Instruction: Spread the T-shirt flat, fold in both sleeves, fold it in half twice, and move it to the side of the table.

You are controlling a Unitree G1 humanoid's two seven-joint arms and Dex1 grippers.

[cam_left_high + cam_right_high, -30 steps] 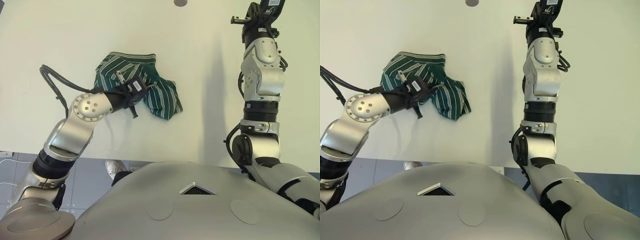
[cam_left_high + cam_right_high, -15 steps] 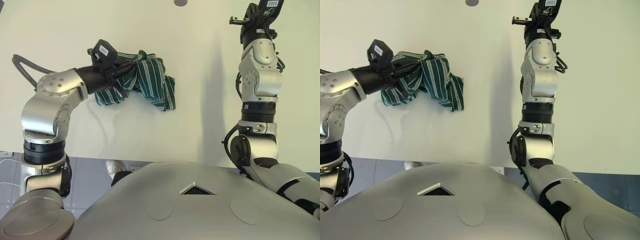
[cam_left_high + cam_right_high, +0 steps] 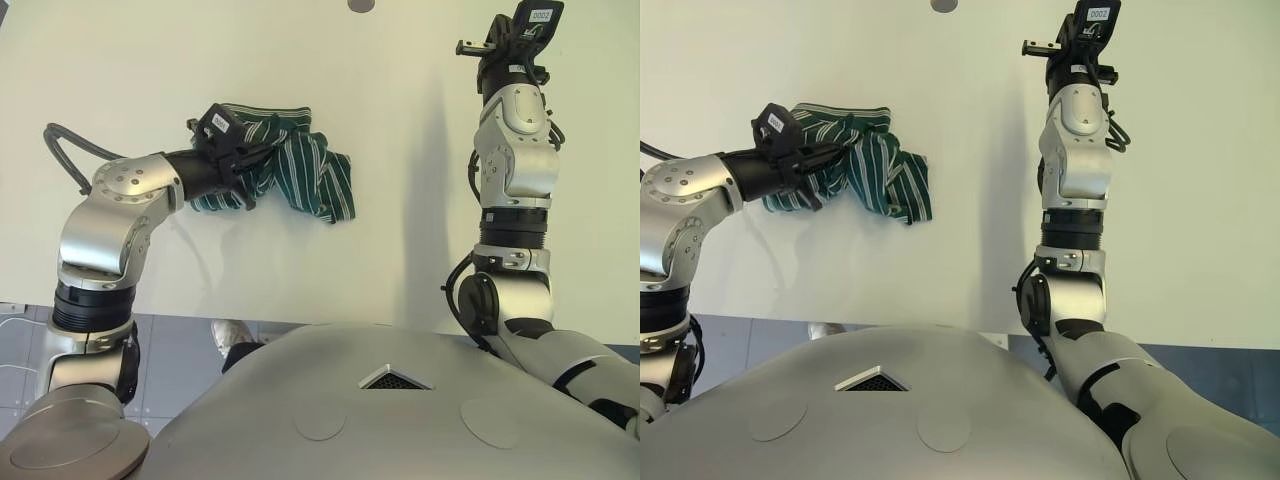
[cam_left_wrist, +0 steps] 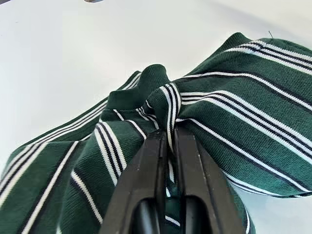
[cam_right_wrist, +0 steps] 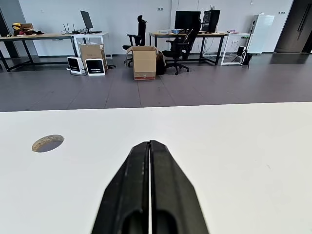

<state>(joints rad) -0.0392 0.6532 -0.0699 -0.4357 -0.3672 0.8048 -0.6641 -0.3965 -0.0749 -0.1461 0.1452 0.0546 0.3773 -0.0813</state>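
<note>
**A:** Where is the T-shirt (image 3: 290,172)?

**B:** It is crumpled in a heap on the white worktop (image 3: 300,70), green with white and dark stripes. The left gripper (image 4: 167,139) has hold of it, jaws clamped on a raised ridge of cloth (the ribbed collar band stands up just past the tips).

**A:** Is the heap off the surface?

**B:** Most of it lies on the worktop, spilling beyond the left gripper and off toward the other arm's side. I cannot tell whether the pinched fold itself is lifted. The cloth is doubled over on itself, so I cannot tell which part is a sleeve.

**A:** And the right gripper (image 5: 149,148)?

**B:** It is clenched on nothing, its two jaws pressed flat together. It sits well apart from the T-shirt, out over the far part of the worktop, with bare white surface beneath and ahead of it.

**A:** Is anything near it?

**B:** A round hole (image 5: 48,143) in the worktop lies off to one side of its tips, toward the T-shirt's side. Past the worktop's far edge is an office floor with desks (image 5: 53,35), chairs (image 5: 176,51) and a cardboard box (image 5: 145,62).
</note>
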